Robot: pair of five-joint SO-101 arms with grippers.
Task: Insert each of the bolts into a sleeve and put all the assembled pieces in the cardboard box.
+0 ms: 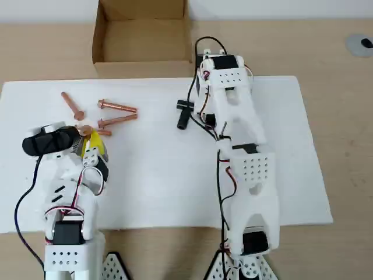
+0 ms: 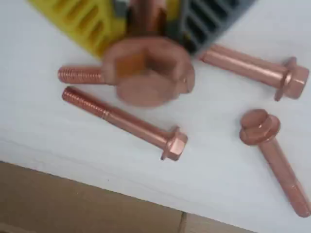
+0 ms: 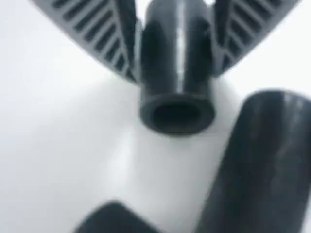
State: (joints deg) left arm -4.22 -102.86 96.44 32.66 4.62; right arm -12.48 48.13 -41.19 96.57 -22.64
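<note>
A bolt is gripped by its shank in the closed left jaws, at the left of the table; a sleeve is clamped in the right jaws, well to the right. A jam is risked if shank and bore are misaligned, and loose bolts beside the left jaws may be scattered. The box stands far.

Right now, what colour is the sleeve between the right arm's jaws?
The sleeve is black, seen best in the right wrist view.
</note>
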